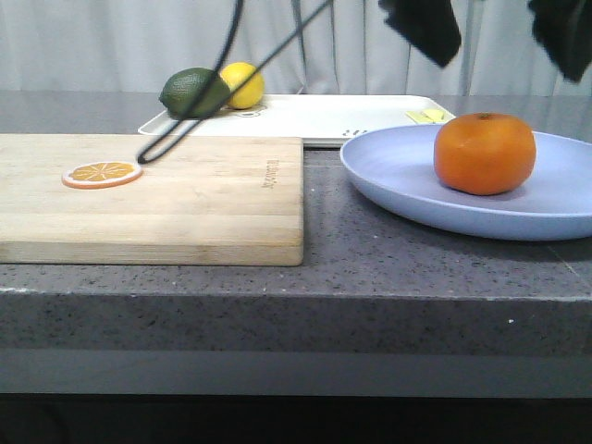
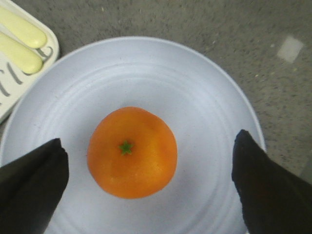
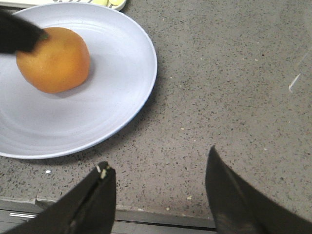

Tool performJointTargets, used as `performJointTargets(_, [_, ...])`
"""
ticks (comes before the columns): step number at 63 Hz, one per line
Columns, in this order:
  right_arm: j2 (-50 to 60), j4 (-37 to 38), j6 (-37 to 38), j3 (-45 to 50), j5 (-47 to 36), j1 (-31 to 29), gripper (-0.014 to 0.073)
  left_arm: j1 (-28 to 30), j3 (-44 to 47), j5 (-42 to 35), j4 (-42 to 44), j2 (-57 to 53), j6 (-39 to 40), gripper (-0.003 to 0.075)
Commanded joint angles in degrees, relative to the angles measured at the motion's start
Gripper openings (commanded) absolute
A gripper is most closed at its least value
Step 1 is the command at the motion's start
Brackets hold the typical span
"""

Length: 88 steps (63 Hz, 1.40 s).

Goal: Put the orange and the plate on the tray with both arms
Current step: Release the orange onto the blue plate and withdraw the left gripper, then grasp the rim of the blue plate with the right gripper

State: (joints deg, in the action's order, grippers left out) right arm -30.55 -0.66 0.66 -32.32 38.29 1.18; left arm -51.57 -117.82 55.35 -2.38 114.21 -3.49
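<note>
The orange (image 1: 485, 153) sits on the pale lavender plate (image 1: 398, 171) at the right of the counter. In the left wrist view the orange (image 2: 132, 152) lies below my open left gripper (image 2: 148, 168), between its spread fingers and untouched, on the plate (image 2: 195, 97). My left gripper (image 1: 424, 28) hangs above the orange in the front view. My right gripper (image 3: 158, 180) is open and empty over bare counter beside the plate's rim (image 3: 141, 92); it is out of the front view (image 1: 561, 32). The cream tray (image 1: 314, 118) lies behind the plate.
A wooden cutting board (image 1: 185, 199) with an orange slice (image 1: 102, 173) lies at the left. A green avocado (image 1: 194, 92) and a yellow lemon (image 1: 243, 84) rest on the tray's left end. A black cable (image 1: 213, 83) hangs across them. The counter's front edge (image 3: 146, 212) is near my right gripper.
</note>
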Motion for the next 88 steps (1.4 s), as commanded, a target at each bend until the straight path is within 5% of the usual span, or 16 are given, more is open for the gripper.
performJointTargets(1, [-0.46,0.08,-0.18,-1.72,-3.51,-0.37,0.0424,0.57,-0.63,-0.48,-0.17,-8.08,1.13,0.0659])
performJointTargets(55, [-0.46,0.08,-0.18,-1.53,-3.39,-0.37,0.0424,17.74,50.66,-10.27,0.56,-54.17,2.52,0.0659])
performJointTargets(88, [-4.50,-0.79,-0.02,-2.91,1.12,-0.37,0.0424,18.82,71.03,-10.17,0.22,-77.88,2.52,0.0659])
